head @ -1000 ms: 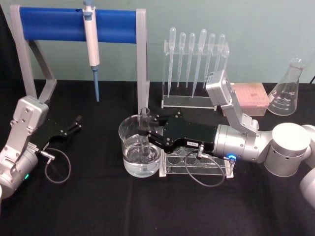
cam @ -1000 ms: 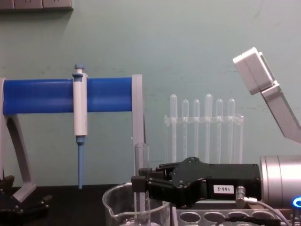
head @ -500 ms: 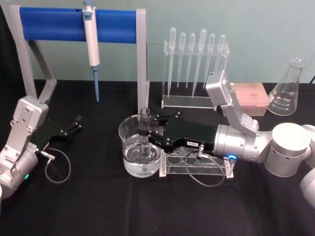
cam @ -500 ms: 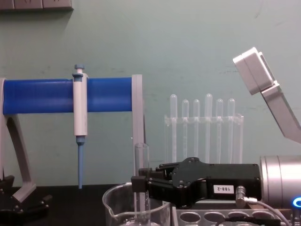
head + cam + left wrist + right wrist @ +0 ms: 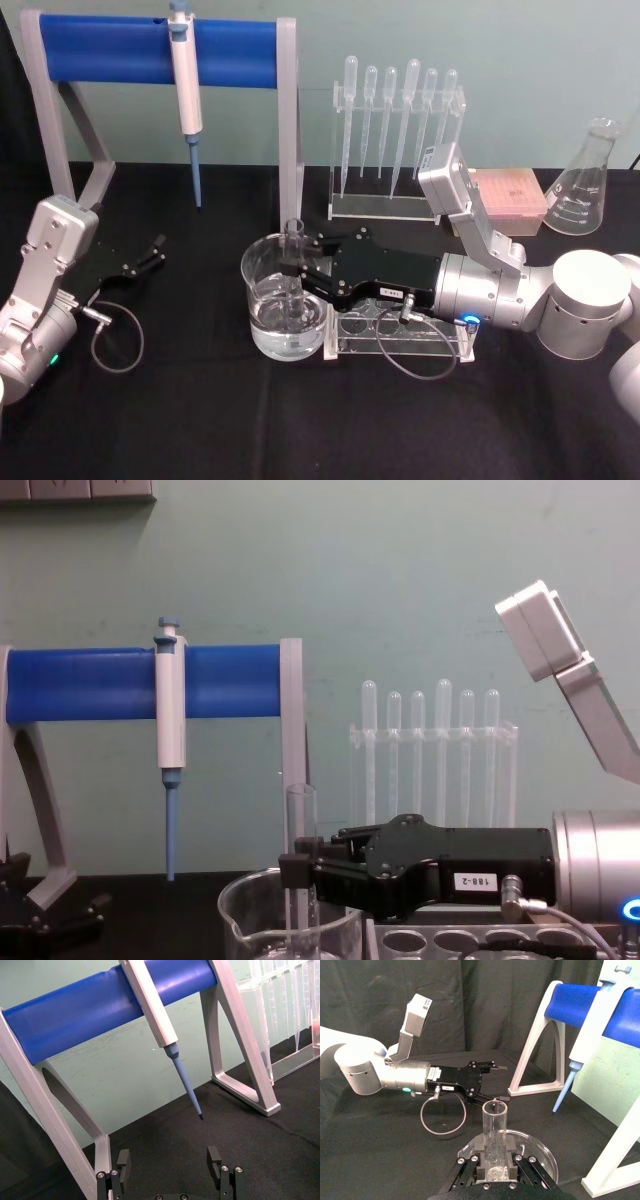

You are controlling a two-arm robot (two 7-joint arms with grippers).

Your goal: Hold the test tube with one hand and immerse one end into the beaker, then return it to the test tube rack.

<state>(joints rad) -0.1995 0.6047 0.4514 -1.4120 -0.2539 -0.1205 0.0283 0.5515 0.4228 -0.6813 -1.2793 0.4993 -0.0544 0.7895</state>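
Note:
The test tube [image 5: 293, 245] stands upright inside the beaker [image 5: 258, 290], its lower end in the water. My right gripper [image 5: 297, 270] reaches in from the right over the beaker's rim and is shut on the tube's middle. From the chest view the test tube [image 5: 300, 825] rises above the beaker [image 5: 245, 920], clamped by the right gripper [image 5: 300, 868]. In the right wrist view the black fingers [image 5: 480, 1167] press both sides of the test tube [image 5: 494, 1127]. My left gripper [image 5: 150, 252] hovers open above the cloth at the left, seen close with nothing between its fingertips as the left gripper [image 5: 169, 1160].
A blue-barred stand [image 5: 110, 50] holding a blue-tipped pipette [image 5: 185, 80] is at the back left. A rack of plastic pipettes [image 5: 395, 140], a pink tip box [image 5: 510, 195] and a conical flask [image 5: 587, 180] line the back. A clear holed rack [image 5: 400, 335] lies under my right wrist.

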